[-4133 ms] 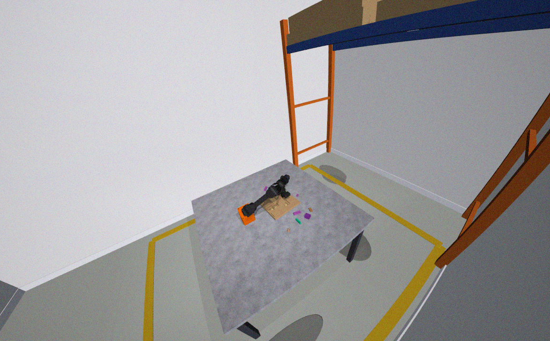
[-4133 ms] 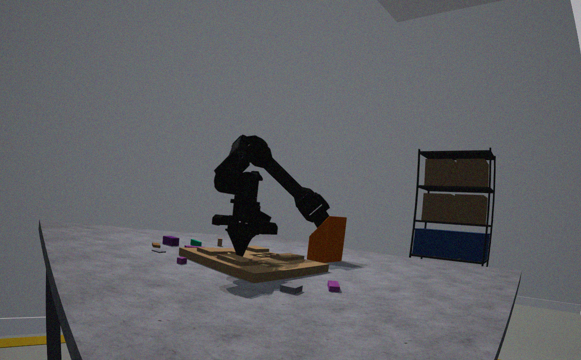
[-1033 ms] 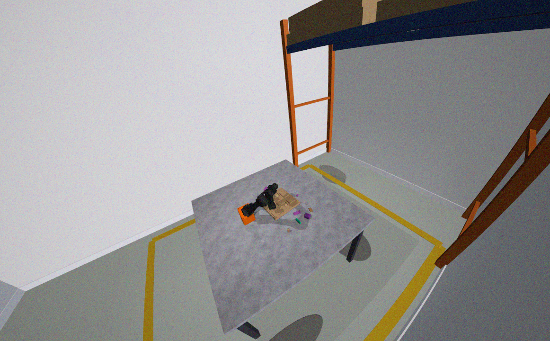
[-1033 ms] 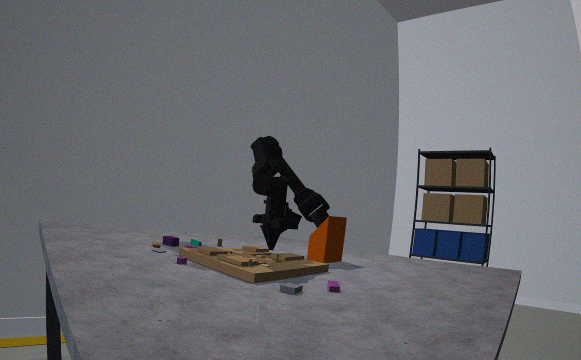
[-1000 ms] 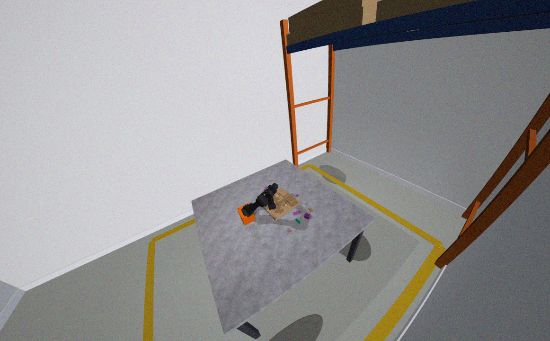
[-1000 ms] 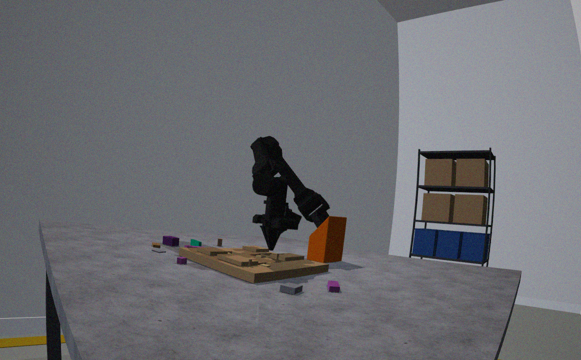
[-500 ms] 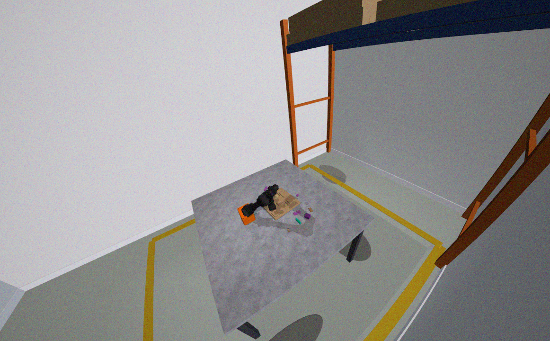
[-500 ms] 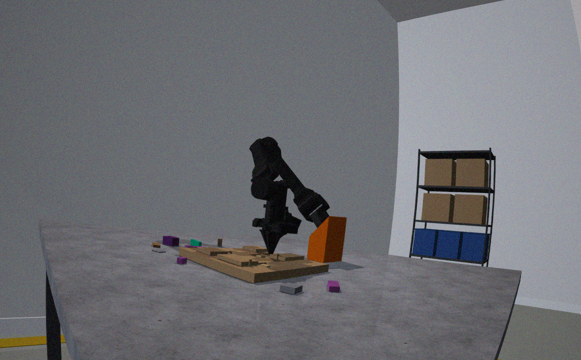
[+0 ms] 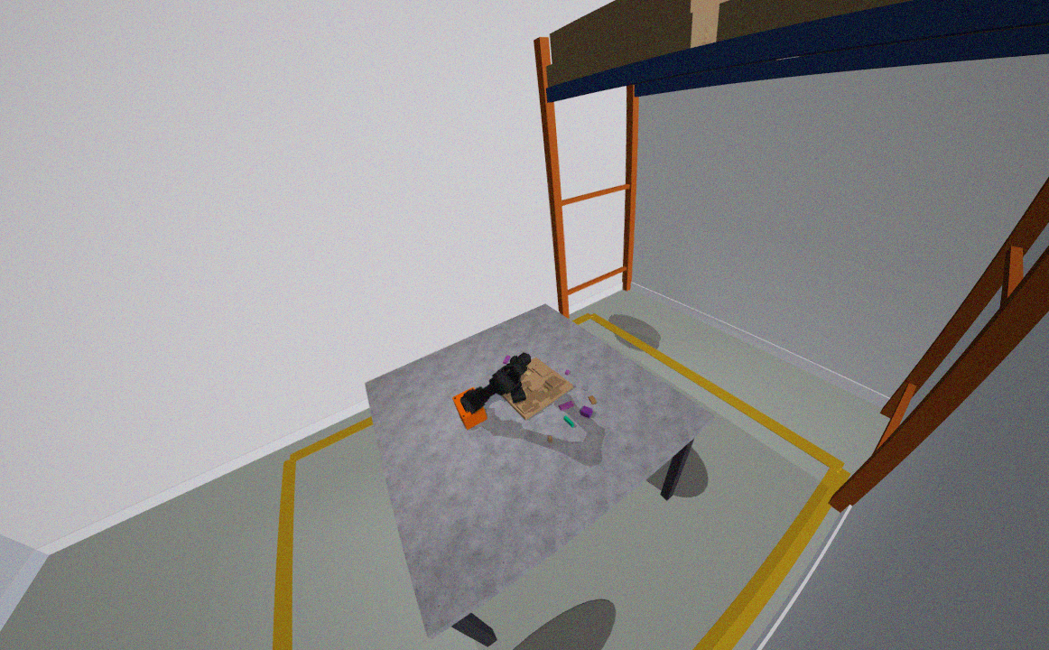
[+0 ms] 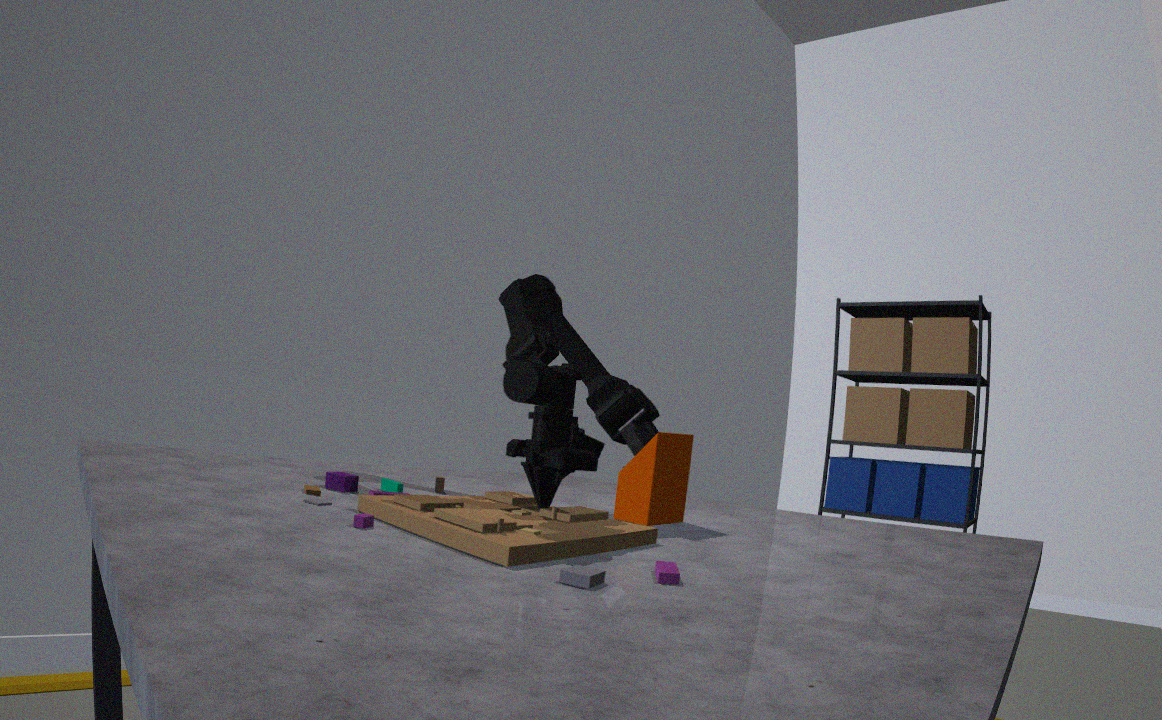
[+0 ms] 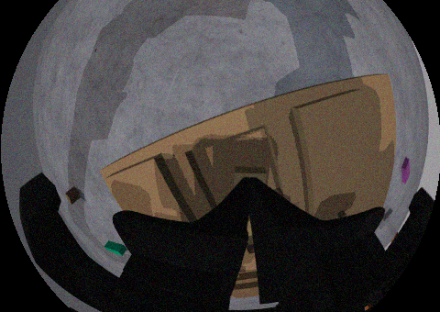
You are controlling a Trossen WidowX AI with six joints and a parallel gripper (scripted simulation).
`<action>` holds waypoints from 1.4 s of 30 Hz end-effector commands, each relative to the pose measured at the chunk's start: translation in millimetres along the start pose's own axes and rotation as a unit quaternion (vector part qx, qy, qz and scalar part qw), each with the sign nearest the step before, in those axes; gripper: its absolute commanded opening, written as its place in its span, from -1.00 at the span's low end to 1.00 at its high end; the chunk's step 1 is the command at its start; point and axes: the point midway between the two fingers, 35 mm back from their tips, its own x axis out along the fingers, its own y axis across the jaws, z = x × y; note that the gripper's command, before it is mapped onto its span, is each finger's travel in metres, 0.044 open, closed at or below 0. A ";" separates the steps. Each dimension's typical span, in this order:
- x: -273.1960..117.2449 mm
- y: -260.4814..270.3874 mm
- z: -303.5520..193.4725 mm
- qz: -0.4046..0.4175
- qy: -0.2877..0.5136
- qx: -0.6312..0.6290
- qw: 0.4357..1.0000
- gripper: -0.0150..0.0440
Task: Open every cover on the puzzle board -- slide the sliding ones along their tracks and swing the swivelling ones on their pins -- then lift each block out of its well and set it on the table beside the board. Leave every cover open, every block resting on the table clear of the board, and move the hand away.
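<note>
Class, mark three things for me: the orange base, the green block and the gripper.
Orange base (image 9: 473, 417) (image 10: 667, 483): top and exterior views, its side faces.
Green block (image 9: 569, 421) (image 10: 392, 486) (image 11: 115, 248): all views, its body.
Gripper (image 10: 545, 505): exterior view, its fingertips.

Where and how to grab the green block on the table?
I'd come straight down on the green block, fingers astride its two long sides at mid-length. It looks elongated, so its narrow width should suit the jaws best. The gripper is shut over the puzzle board, so it must open first.
</note>
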 end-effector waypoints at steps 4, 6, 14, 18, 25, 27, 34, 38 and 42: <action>2.7 7.7 8.2 0.003 0.000 -0.002 1.000 -0.49; 2.8 7.9 8.5 0.003 0.000 -0.002 1.000 -0.49; 2.8 7.9 8.8 0.003 0.000 -0.001 1.000 -0.49; 2.8 7.9 8.9 0.003 0.000 -0.001 1.000 -0.49; 2.8 7.9 9.0 0.003 0.000 -0.001 1.000 -0.49; 2.8 7.9 9.0 0.003 0.000 -0.001 1.000 -0.49; 2.8 7.9 9.0 0.003 0.000 -0.001 1.000 -0.49; 2.8 7.9 9.0 0.003 0.000 -0.001 1.000 -0.49; 2.8 7.9 9.0 0.003 0.000 -0.001 1.000 -0.49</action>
